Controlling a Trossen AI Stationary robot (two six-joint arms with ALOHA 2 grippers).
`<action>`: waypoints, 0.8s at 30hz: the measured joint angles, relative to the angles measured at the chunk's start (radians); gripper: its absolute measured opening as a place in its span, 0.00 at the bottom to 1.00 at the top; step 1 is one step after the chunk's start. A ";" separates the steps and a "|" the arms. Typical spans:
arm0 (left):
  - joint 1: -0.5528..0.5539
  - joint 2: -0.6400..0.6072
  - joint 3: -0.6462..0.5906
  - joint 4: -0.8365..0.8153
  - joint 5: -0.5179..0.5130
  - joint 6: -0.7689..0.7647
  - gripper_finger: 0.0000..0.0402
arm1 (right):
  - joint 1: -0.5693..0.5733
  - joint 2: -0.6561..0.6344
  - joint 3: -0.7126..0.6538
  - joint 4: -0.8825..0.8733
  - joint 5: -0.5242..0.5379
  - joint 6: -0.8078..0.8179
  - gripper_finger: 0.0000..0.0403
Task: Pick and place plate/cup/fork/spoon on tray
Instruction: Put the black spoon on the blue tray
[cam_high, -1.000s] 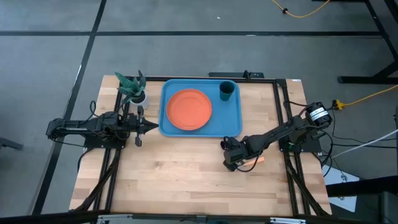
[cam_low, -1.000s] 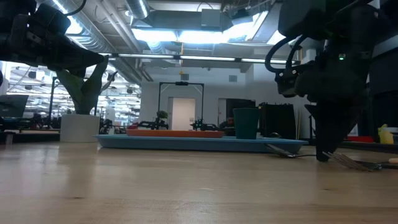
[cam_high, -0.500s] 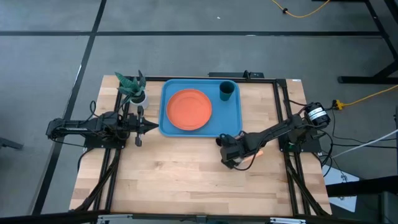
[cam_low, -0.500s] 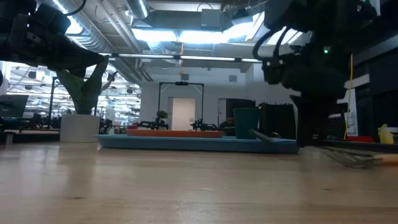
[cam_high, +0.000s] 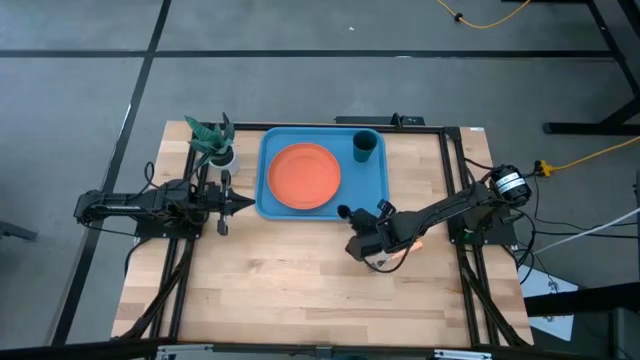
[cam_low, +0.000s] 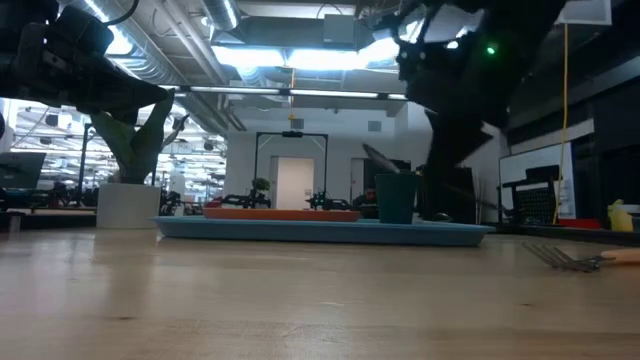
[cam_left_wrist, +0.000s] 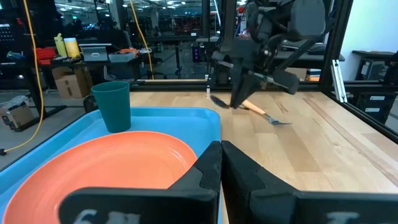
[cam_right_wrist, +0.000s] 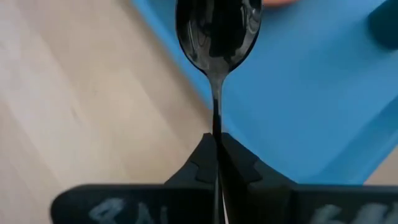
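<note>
- One round flat orange plate (cam_high: 303, 176)
- One dark teal cylindrical cup (cam_high: 365, 146)
- One dark metal spoon (cam_right_wrist: 217, 28)
- One orange-handled fork (cam_low: 578, 259)
- One light-blue rectangular plastic tray (cam_high: 378, 185)
- One white-potted green plant (cam_high: 214, 140)

The round flat orange plate (cam_high: 302, 176) and small dark teal cylindrical cup (cam_high: 364, 146) sit in the large light-blue rectangular tray (cam_high: 275, 200). The orange-handled metal fork (cam_low: 580, 259) lies on the table behind the right gripper (cam_high: 350, 225), away from the tray.

L gripper (cam_left_wrist: 221, 163) fingers together by tray (cam_left_wrist: 186, 118) — plate (cam_left_wrist: 106, 165), cup (cam_left_wrist: 113, 106) on it; fork (cam_left_wrist: 261, 112) beyond.
</note>
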 joint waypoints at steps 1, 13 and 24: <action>0.000 0.000 0.000 0.000 0.000 0.000 0.00 | 0.000 0.000 0.010 -0.004 0.023 0.001 0.01; 0.000 0.000 0.000 0.000 0.000 0.000 0.00 | -0.076 -0.002 0.068 -0.144 0.187 0.280 0.01; 0.000 0.000 0.000 0.000 0.000 0.000 0.00 | -0.170 -0.002 0.068 -0.104 0.207 0.376 0.01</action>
